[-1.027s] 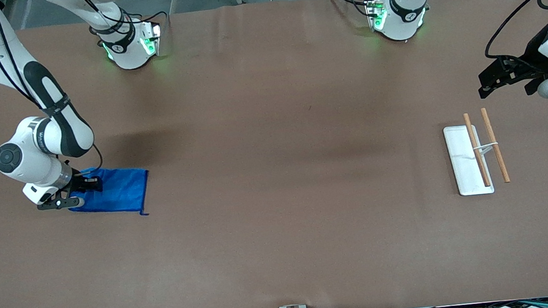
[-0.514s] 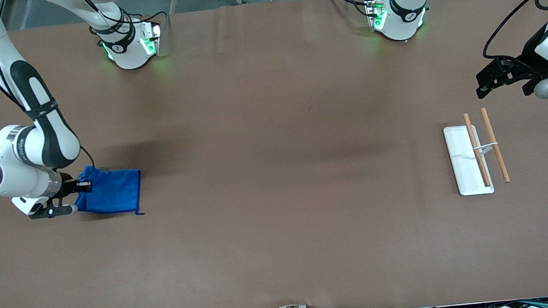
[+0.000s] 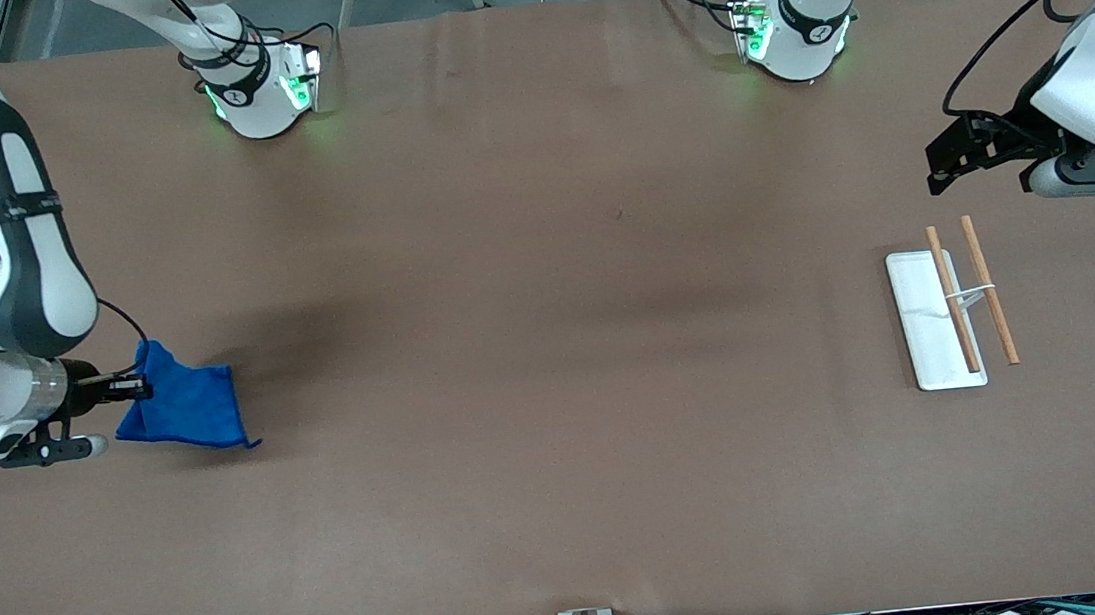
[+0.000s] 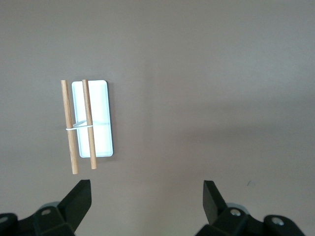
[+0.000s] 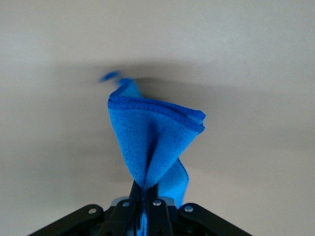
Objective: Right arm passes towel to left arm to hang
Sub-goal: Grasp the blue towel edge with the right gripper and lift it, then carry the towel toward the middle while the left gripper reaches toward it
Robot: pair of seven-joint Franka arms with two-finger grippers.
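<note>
The bright blue towel hangs bunched from my right gripper, which is shut on one edge of it and holds it above the table at the right arm's end. In the right wrist view the towel drapes down folded from the shut right gripper. My left gripper is open and empty in the air over the table at the left arm's end, near the rack. In the left wrist view its fingertips stand wide apart around the left gripper's gap.
A white tray with two wooden rods on a thin white stand lies at the left arm's end; it also shows in the left wrist view. The two green-lit arm bases stand along the table's edge farthest from the front camera.
My right gripper has lifted the towel off the table and pulled it toward the right arm's end; the towel now hangs bunched. My left gripper has shifted slightly toward the table's middle.
</note>
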